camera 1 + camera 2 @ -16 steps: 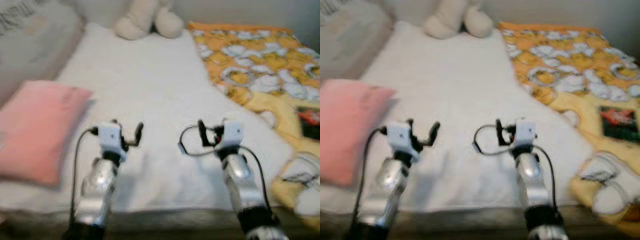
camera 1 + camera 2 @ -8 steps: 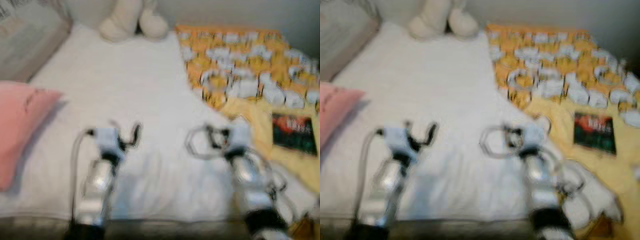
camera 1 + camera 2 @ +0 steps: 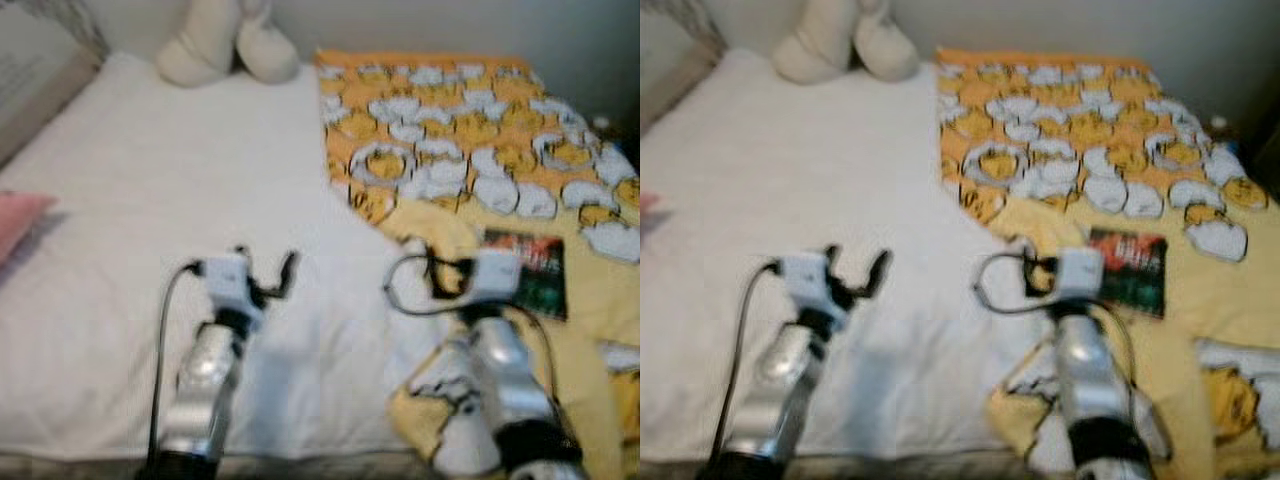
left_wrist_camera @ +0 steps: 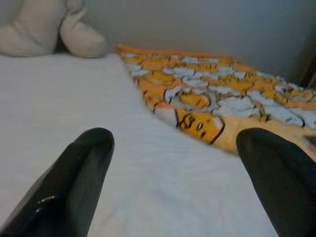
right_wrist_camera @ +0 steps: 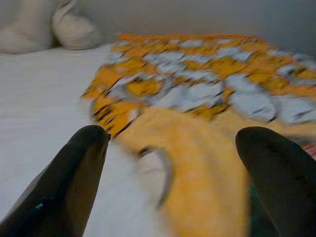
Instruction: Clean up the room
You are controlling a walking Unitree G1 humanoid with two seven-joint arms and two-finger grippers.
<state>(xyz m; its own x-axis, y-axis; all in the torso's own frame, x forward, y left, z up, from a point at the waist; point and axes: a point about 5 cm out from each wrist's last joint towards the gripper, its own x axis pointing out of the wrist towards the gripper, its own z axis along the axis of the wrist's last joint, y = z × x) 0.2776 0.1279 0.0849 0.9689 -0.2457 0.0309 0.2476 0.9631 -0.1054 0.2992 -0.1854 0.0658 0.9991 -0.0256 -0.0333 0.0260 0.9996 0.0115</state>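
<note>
A white bed (image 3: pixel 150 200) lies before me. An orange and yellow patterned blanket (image 3: pixel 460 140) is crumpled over its right half. On the blanket lies a dark book (image 3: pixel 525 272) with red print. My left gripper (image 3: pixel 265 268) hovers open over the white sheet, nothing between its fingers (image 4: pixel 74 173). My right gripper (image 3: pixel 450 272) is open above the blanket's left edge, just left of the book; its fingers (image 5: pixel 74 168) frame the blanket (image 5: pixel 197 148).
A cream plush toy (image 3: pixel 215 45) sits at the far end of the bed against the wall. A pink pillow's corner (image 3: pixel 15 220) shows at the left edge. A grey headboard or cushion (image 3: pixel 30 60) stands at the far left.
The camera has turned right: the pillow has slid almost out at the left, and the blanket and book now lie nearer the middle. Both arms stay raised with open fingers.
</note>
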